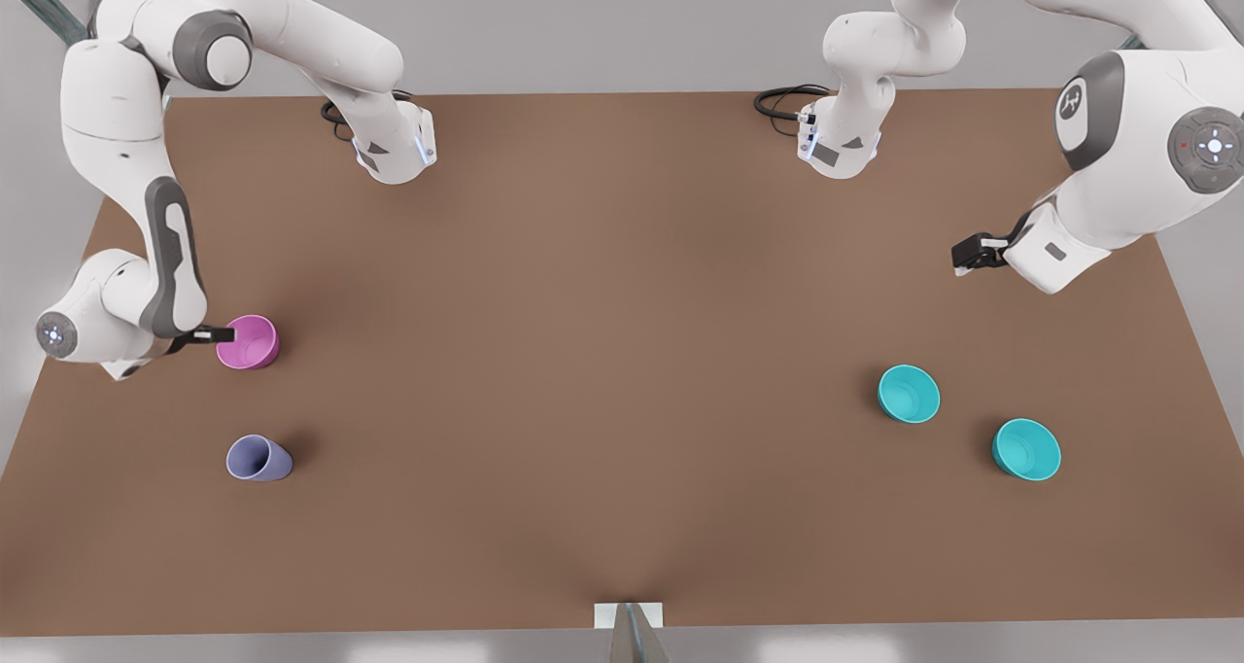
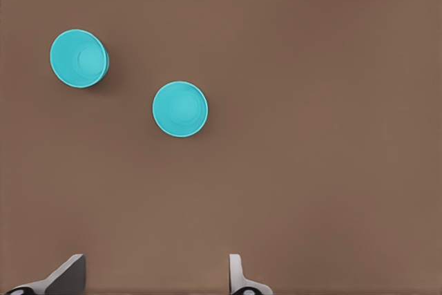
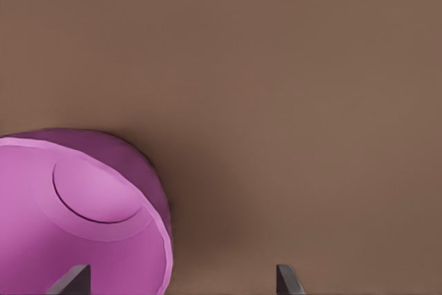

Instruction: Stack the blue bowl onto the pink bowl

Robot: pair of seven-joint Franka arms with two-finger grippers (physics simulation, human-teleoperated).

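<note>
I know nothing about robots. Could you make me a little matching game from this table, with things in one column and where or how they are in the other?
Things:
1. pink bowl
2. blue bowl
3. lavender cup
4. left gripper

Descriptions:
a. open, waiting above the table at the front view's right
b. beside a slightly wider teal bowl
c. has the open right gripper at its rim
d. stands alone, nearer the camera than the pink bowl

Pairs: 1-c, 2-b, 3-d, 4-a

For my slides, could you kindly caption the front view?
Right gripper open at the pink bowl; left gripper open, waiting above two teal bowls.
</note>
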